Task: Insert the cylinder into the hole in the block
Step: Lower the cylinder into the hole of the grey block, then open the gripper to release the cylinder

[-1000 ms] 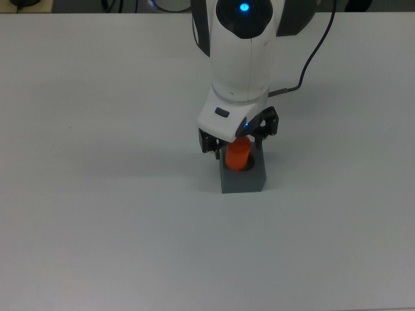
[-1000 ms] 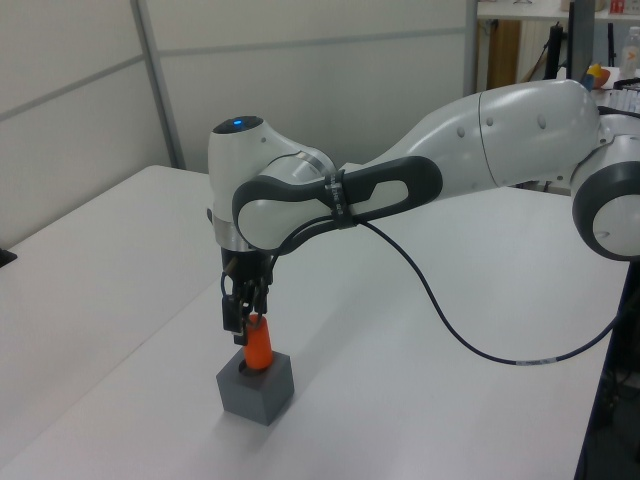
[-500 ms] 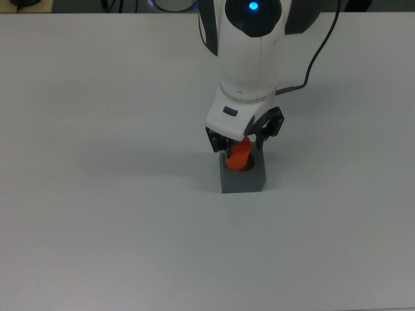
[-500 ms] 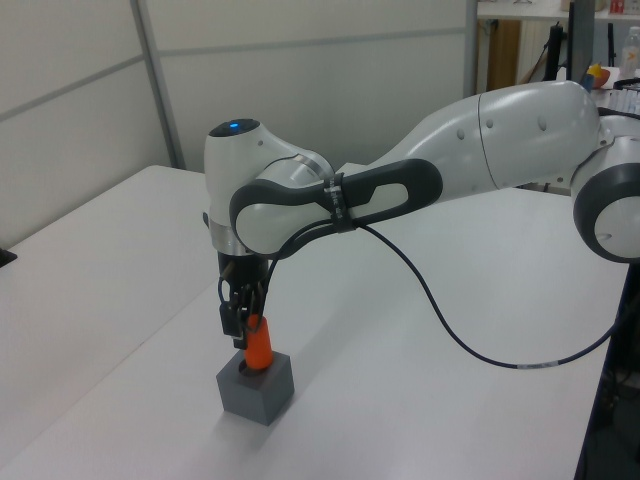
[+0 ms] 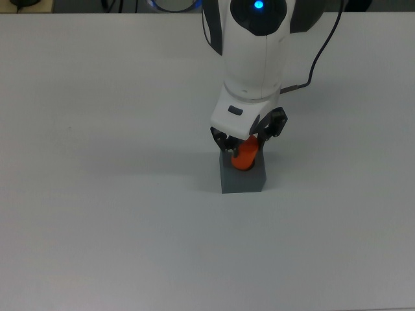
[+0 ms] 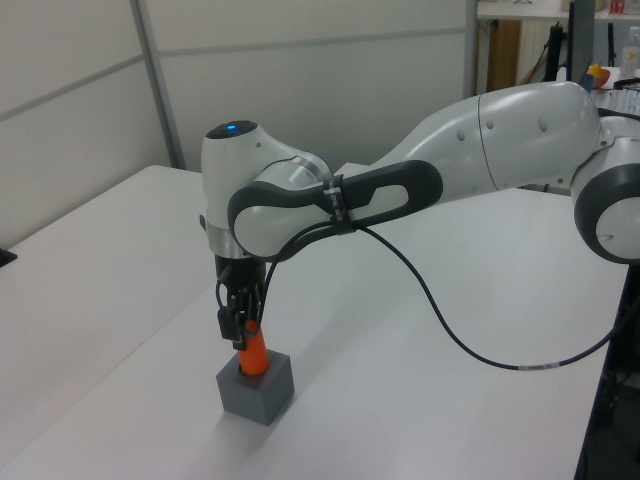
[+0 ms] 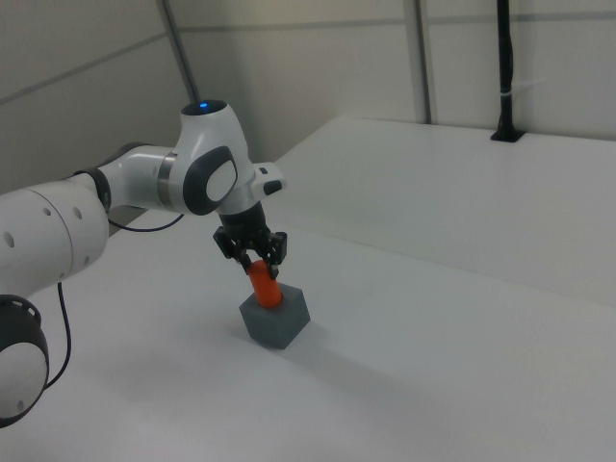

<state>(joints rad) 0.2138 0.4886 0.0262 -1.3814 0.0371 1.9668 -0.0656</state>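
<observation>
The cylinder (image 5: 244, 158) is standing with its lower end in the round hole on top of the block (image 5: 242, 179), just right of centre in the top view. It is not upright: in the left view the cylinder (image 6: 252, 349) is leaning with its top toward the upper left of the frame, and in the right view the cylinder (image 7: 264, 284) is likewise tilting up and to the left, its base sitting inside the block (image 7: 276, 318). Most of its orange length is showing above the grey top face.

The hand (image 5: 249, 139) is sitting directly over the cylinder's upper end, its two dark fingers (image 7: 272, 247) straddling the orange tip. In the right view the fingers are flanking the top of the cylinder closely, and the hand (image 7: 251, 252) appears to be clenched on it, gripping it near the top. In the left view the hand (image 6: 238, 322) is hanging straight down from the white wrist, meeting the cylinder's tip just above the block (image 6: 256, 387).

The block is resting flat on the white counter (image 5: 97, 194), in the lower left part of the left view and slightly left of centre in the right view. The arm (image 6: 420, 170) is reaching in from the right of the left view, with a black cable (image 6: 450, 330) looping below it down toward the counter. A blue light (image 5: 259, 5) is glowing on the wrist at the top edge of the top view.
</observation>
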